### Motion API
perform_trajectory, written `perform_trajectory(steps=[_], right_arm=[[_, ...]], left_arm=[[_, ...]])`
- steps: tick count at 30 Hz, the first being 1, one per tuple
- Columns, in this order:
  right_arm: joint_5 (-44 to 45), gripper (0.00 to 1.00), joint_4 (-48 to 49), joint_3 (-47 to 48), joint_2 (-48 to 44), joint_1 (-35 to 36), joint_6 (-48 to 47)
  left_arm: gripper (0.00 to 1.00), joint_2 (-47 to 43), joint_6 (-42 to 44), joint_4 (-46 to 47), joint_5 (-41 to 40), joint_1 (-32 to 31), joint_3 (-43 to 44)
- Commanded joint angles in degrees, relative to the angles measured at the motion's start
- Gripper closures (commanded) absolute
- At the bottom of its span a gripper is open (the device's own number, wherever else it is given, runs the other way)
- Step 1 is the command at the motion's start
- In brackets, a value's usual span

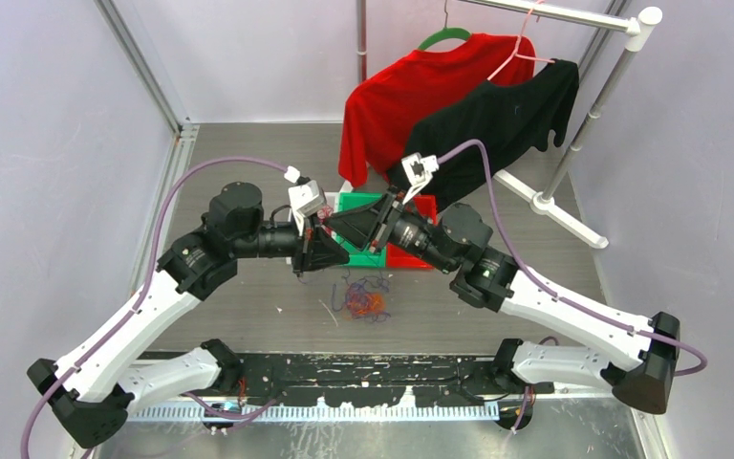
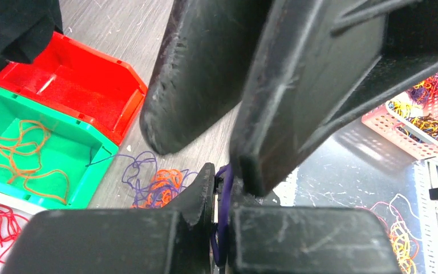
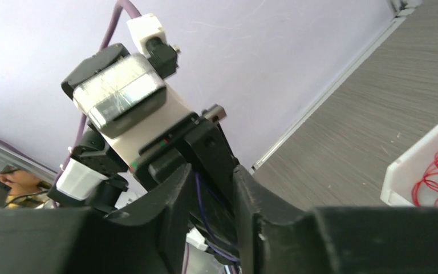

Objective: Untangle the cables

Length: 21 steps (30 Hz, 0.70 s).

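The cables (image 1: 365, 298) lie in a small red, orange and purple tangle on the table below both grippers; the left wrist view shows the tangle (image 2: 157, 185) as orange and purple loops. My left gripper (image 2: 223, 177) is shut on one purple cable (image 2: 223, 228), which runs up between its jaws. My right gripper (image 3: 212, 170) faces it at very close range, jaws slightly apart, and the purple cable (image 3: 199, 202) passes loosely through the gap. In the top view the left gripper (image 1: 317, 251) and right gripper (image 1: 344, 225) nearly touch above the bins.
A green bin (image 2: 85, 182) holds an orange cable, with a red bin (image 2: 114, 108) to the right of it. A white tray (image 3: 402, 182) holds red cables. A pink basket (image 2: 376, 117) of mixed cables sits to the right. A clothes rack (image 1: 583, 124) with red and black shirts stands at the back.
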Motion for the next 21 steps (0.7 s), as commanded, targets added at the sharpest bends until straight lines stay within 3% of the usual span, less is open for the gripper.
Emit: perform_trajectory(steps=[1, 7, 10, 16, 21], right_arm=[[3.8, 0.56, 4.3, -3.3, -5.1, 0.2, -1.4], [6.3, 0.47, 2.5, -7.6, -10.6, 0.2, -4.4], [6.6, 0.36, -1.4, -8.7, -13.8, 0.1, -6.5], [0.9, 0.24, -4.2, -15.5, -21.8, 0.1, -15.4], [-4.1, 0.22, -5.9, -13.6, -16.6, 0.1, -22.5]], left_arm=[[1.0, -1.6, -0.2, 2.7, -0.7, -0.1, 2.4], [1.0, -1.4, 0.9, 1.7, -0.7, -0.1, 3.1], [1.0, -1.1, 2.1, 1.4, -0.2, -0.1, 4.3], [1.0, 0.9, 7.6, -1.4, 1.1, 0.0, 11.6], [1.0, 4.2, 10.4, -3.0, 3.7, 0.0, 18.1]])
